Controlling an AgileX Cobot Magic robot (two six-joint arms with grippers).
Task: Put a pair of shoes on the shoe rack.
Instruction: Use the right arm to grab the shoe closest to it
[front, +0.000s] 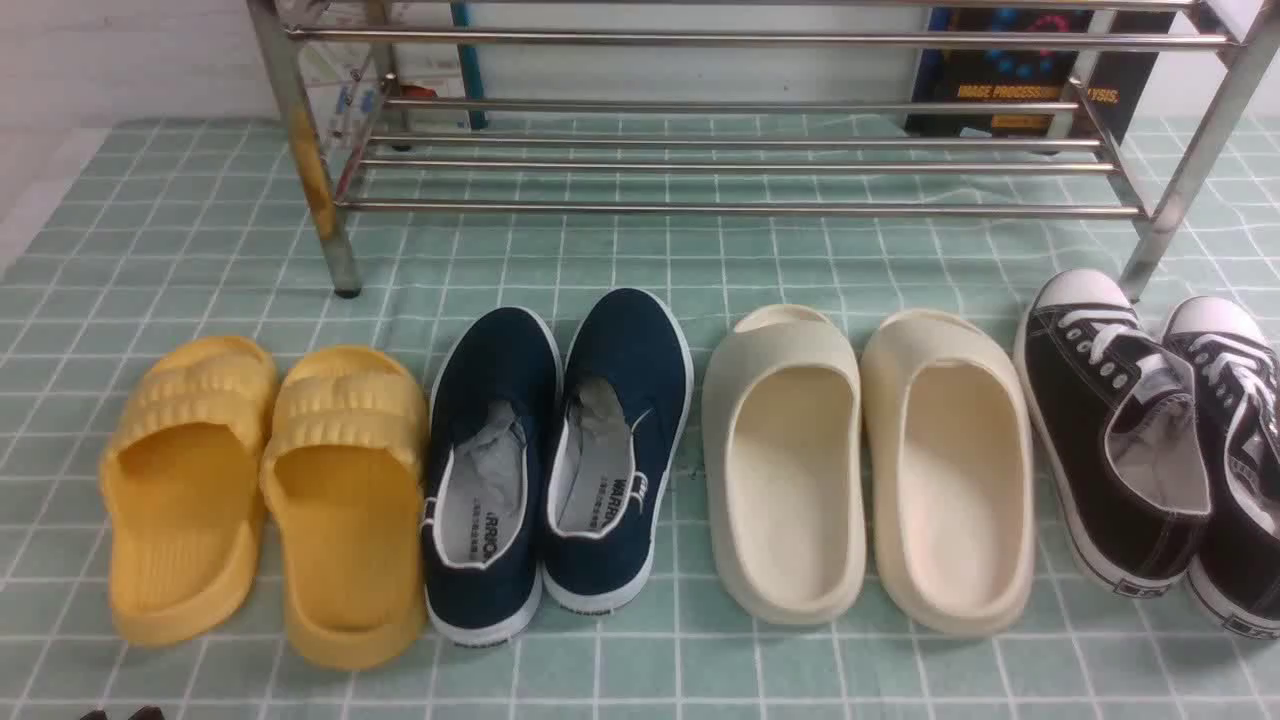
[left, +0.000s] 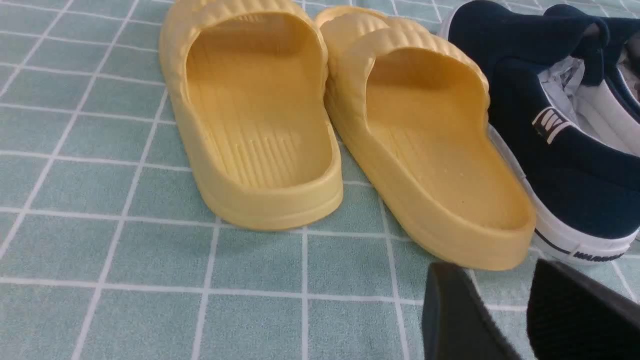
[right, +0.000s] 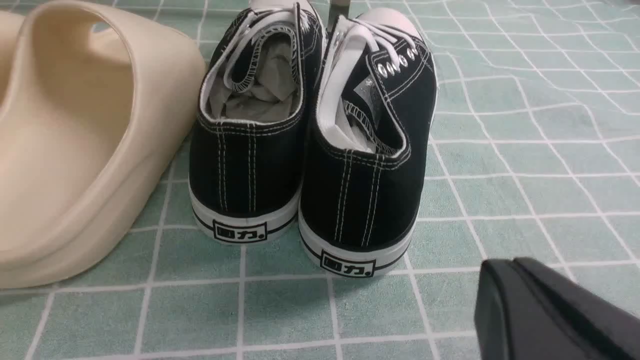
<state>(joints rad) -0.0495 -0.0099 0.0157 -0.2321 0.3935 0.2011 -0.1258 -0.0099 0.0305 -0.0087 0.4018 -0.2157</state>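
Two black canvas sneakers with white laces and toe caps stand side by side on the green checked cloth at the far right, one (front: 1110, 430) beside the other (front: 1235, 450), toes toward the steel shoe rack (front: 740, 208). In the right wrist view their heels face me, one (right: 250, 165) next to the other (right: 367, 190). My right gripper (right: 505, 267) is shut and empty, low behind and to the side of the sneakers, not touching them. My left gripper (left: 495, 272) is open and empty, just behind the heel of a yellow slipper (left: 430, 150).
In a row from the left stand a pair of yellow slippers (front: 265, 480), navy slip-on shoes (front: 555, 450) and cream slippers (front: 870, 460). The rack's left leg (front: 310, 170) is rust-stained; its right leg (front: 1185, 170) stands close to the sneakers' toes. A cream slipper (right: 75, 150) lies beside the sneakers.
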